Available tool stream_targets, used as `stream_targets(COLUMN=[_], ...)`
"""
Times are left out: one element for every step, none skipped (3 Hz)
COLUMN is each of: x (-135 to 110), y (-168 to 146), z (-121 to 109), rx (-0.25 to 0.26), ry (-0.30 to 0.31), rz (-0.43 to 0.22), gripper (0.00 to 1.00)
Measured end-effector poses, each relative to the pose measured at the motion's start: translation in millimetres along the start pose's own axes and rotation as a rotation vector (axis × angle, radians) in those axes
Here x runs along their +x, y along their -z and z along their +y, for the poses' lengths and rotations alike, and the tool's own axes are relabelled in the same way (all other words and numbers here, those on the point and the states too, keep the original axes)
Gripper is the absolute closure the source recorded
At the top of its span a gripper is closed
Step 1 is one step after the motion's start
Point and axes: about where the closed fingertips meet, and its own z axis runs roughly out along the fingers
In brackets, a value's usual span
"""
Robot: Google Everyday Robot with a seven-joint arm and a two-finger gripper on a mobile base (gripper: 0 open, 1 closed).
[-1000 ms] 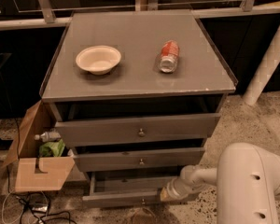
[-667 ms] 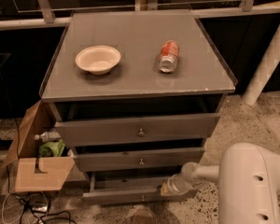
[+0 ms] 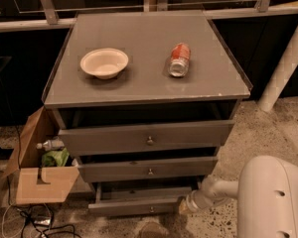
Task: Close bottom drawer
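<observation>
Little differs: hand (image 3: 183, 206) stays at right end of open bottom drawer (image 3: 124, 206).

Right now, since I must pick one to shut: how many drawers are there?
3, stacked: top drawer, middle drawer, bottom drawer lowest, pulled out. The gripper is at its right front end.

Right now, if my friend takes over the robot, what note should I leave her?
The pincer is low down, at the right end of the bottom drawer front panel.
The bottom drawer of the grey cabinet is pulled out, inside showing.
Done: nothing closed yet.
Left: push the front in until flush.
</observation>
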Motion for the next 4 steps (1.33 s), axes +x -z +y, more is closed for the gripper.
stream_targets(x=[22, 22, 16, -14], y=[4, 5, -13, -27], z=[-33, -34, -25, -6], rx=[0.024, 0.024, 0.035, 0.034], ry=[-0.082, -0.083, -0.078, -0.069], rz=[0.024, 0.024, 0.035, -0.001], gripper=[1.0, 1.0, 1.0, 1.0])
